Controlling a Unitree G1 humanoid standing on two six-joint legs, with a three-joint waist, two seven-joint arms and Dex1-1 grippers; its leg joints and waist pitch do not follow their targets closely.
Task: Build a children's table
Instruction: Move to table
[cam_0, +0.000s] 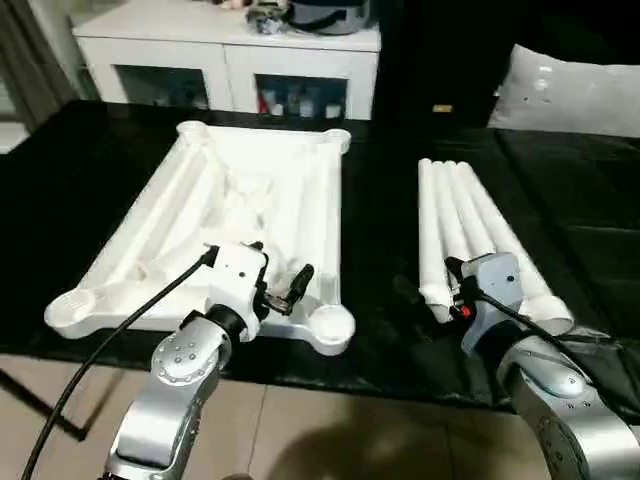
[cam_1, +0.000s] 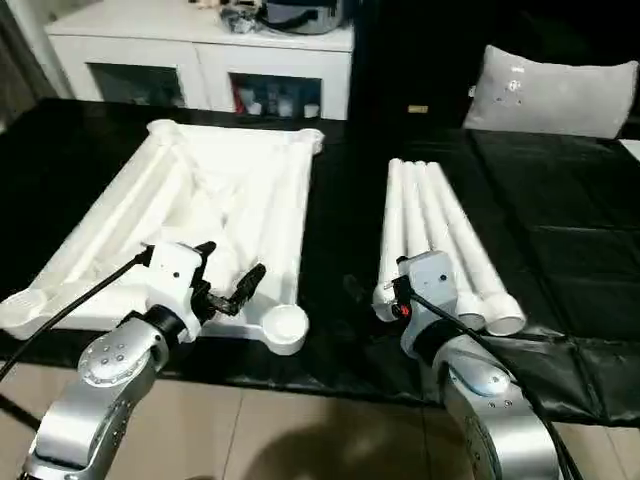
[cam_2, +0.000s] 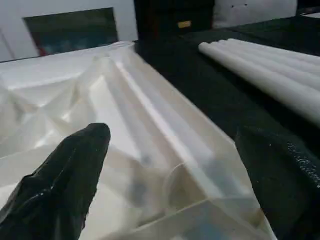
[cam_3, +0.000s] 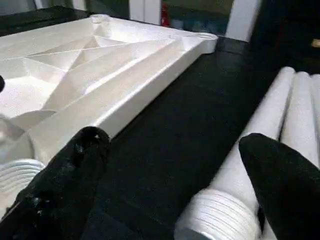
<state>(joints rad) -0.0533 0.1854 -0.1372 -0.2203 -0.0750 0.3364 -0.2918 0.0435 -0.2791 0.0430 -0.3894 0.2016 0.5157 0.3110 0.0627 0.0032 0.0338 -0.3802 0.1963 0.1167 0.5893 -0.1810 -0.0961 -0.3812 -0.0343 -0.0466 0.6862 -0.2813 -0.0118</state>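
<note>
Both claws spread, empty, over upturned white top and legs.

Tabletop lies upside down on work table, four legs side by side to its right.

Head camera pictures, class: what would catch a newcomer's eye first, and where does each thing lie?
The white table top lies upside down, ribs showing, on the left of the black work table, with the open left gripper over its near edge. To its right, four white legs lie side by side, with the open right gripper at their near ends.
</note>
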